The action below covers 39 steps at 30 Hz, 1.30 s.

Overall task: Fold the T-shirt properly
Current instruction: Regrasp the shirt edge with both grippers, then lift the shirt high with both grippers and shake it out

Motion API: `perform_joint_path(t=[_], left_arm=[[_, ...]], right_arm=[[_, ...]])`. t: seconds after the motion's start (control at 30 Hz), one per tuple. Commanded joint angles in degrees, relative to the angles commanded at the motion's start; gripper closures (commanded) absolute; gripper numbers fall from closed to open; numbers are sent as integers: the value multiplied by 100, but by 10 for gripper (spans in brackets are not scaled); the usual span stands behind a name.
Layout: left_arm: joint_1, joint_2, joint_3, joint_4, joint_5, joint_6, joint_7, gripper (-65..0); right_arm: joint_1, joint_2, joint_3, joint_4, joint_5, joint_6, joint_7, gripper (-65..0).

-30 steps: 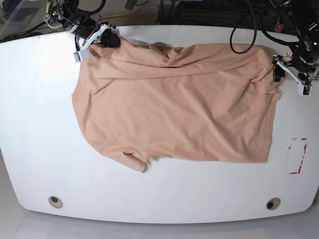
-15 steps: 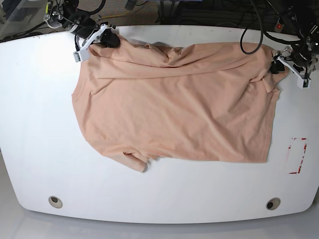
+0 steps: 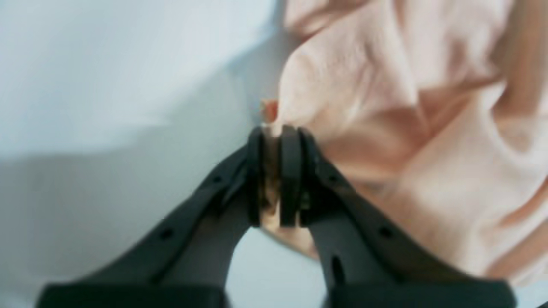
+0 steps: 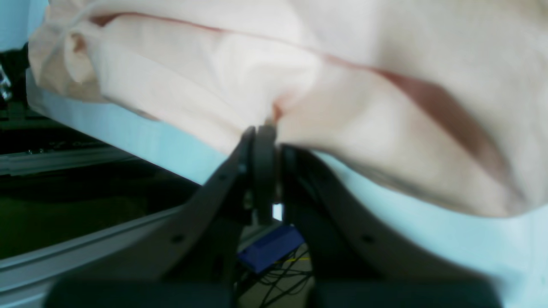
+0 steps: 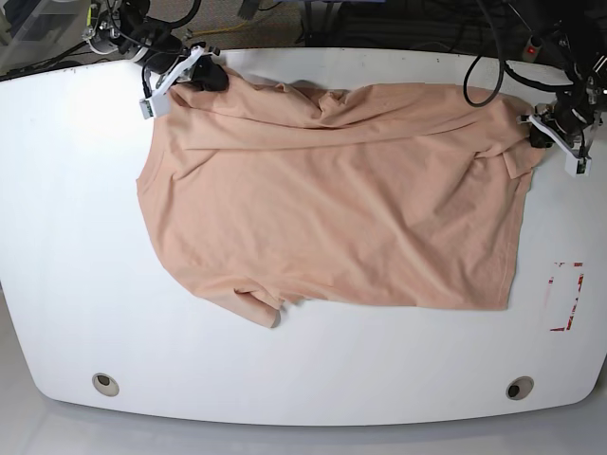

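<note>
I see the T-shirt (image 5: pixel 332 199) spread across the white table (image 5: pixel 76 237), covering most of its middle and reaching up to the far edge. It lies mostly flat, with a ridge of creased fabric running along the far side and one sleeve (image 5: pixel 256 305) poking out toward the near edge.

My left gripper (image 3: pixel 276 179) sits at the shirt's far corner on the right side of the base view (image 5: pixel 542 135). In the left wrist view its black jaws are pressed together with a thin fold of peach cloth pinched between the pads (image 3: pixel 291 175), and the fabric bunches up just beyond the tips.

My right gripper (image 4: pixel 265 167) is at the opposite far corner, by the table's far edge (image 5: pixel 204 74). From its wrist camera I see the jaws closed on the shirt's edge, the cloth (image 4: pixel 299 85) draping away above them. Below them, past the table edge, there are dark cables (image 4: pixel 278 273) and a small blue object (image 4: pixel 269 248).

A red-and-white marking (image 5: pixel 566 296) lies on the table near the shirt's hem.
</note>
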Motion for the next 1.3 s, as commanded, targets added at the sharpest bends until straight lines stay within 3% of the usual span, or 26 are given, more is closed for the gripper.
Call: perform_joint_path(t=[0.37,0.57,0.73,0.93,1.3], left_arm=[[659,35,-18,2075,0,0,0,0],[563,35,26,2857,18,0,0,0],[-44,-18,360,2945,70,0,88,0],[-1196,-149,782,2919,387,0,932,0],[-2945,-132,1178,2910,967,0,1530,0]], right_arm=[[-413,9,35,1116,0,0,0,0],[44,246,44,1108,-9,-18,0,0],[730,545,44,1073,-18,-18,0,0],[1758,941,26,659,-651,0,0,0],[3710,1521,-26,-334,-1081,18,-9,0]])
